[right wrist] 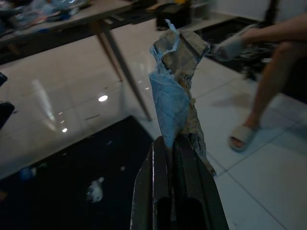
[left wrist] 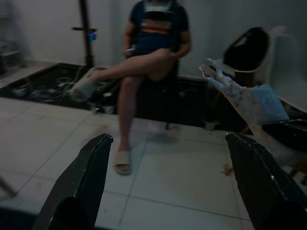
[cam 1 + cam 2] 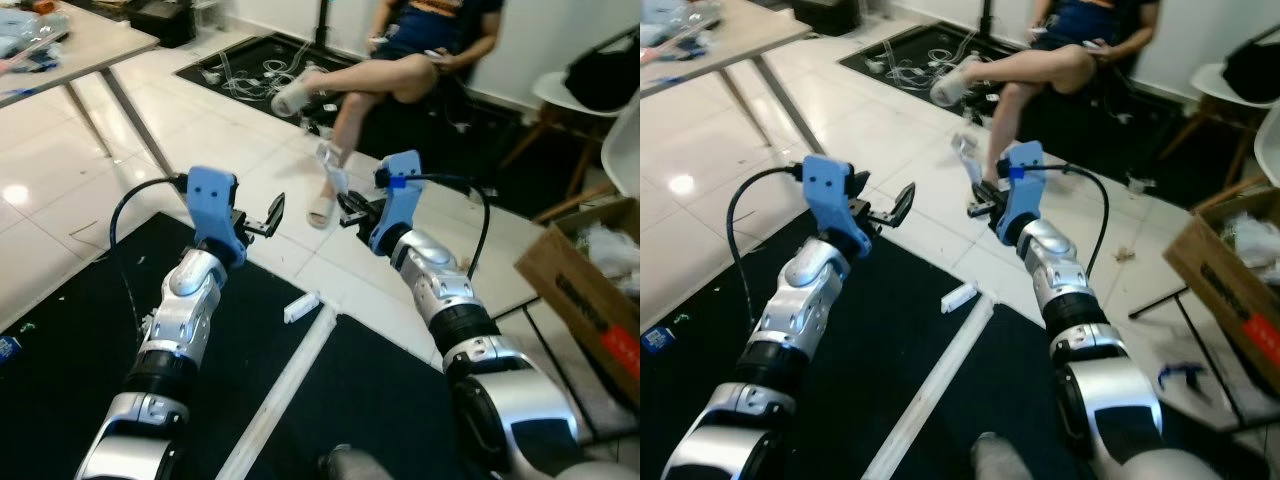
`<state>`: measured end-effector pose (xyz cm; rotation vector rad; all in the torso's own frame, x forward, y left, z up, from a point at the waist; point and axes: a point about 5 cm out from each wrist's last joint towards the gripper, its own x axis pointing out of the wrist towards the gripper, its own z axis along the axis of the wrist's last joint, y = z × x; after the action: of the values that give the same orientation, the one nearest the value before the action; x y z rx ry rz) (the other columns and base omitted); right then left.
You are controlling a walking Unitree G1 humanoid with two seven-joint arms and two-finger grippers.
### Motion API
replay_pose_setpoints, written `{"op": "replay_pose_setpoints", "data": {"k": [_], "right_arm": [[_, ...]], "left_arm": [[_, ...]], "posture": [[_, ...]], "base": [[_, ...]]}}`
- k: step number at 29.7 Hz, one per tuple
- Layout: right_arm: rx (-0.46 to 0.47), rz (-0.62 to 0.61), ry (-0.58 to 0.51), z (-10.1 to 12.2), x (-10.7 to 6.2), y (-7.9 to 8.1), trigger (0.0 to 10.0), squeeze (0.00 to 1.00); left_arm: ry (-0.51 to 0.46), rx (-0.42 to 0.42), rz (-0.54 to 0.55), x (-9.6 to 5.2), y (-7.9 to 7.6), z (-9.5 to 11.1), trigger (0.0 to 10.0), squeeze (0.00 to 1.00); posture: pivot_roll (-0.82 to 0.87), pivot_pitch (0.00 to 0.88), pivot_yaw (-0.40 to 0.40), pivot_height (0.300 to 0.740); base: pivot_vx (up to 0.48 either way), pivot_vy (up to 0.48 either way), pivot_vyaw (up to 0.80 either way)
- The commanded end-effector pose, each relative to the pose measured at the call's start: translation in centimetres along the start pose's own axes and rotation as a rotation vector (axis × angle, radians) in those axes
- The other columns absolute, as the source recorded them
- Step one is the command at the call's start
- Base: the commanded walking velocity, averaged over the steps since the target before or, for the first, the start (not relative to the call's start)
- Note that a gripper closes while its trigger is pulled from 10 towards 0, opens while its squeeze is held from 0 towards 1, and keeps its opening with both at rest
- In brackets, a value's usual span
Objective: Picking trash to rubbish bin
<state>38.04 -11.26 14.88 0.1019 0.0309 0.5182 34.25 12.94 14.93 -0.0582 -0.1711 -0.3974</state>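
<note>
Right wrist view: your right claw (image 1: 173, 143) is pinching a crumpled trash scrap (image 1: 176, 91) by its lower end; it looks light, soft and tear-prone. Left claw (image 3: 262, 222) is gaping wide, empty.

White tiled floor (image 3: 60, 190) with two black mats (image 3: 70, 350) divided by a white strip (image 3: 285, 385). A small white scrap (image 3: 301, 306) lies at the mat edge; a cardboard box (image 3: 585, 290) stands at 3 o'clock, a sandal (image 3: 320, 211) at 12 o'clock.
</note>
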Motion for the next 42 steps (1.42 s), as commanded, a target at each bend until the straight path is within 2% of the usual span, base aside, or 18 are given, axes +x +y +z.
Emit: {"op": "replay_pose_setpoints", "data": {"k": [1,42], "right_arm": [[0.006,-0.002,0.004,0.01,-0.06,-0.19,10.0,0.0],[-0.004,0.009,0.015,-0.11,-0.04,-0.1,10.0,0.0]], "left_arm": [[-0.003,0.018,-0.006,-0.03,0.07,0.13,10.0,0.0],[-0.011,-0.001,-0.007,-0.04,0.1,0.06,10.0,0.0]], "posture": [[-0.04,0.0,-0.009,0.74],[-0.04,0.0,-0.011,0.74]], "base": [[0.0,0.0,-0.77],[0.0,0.0,-0.77]]}}
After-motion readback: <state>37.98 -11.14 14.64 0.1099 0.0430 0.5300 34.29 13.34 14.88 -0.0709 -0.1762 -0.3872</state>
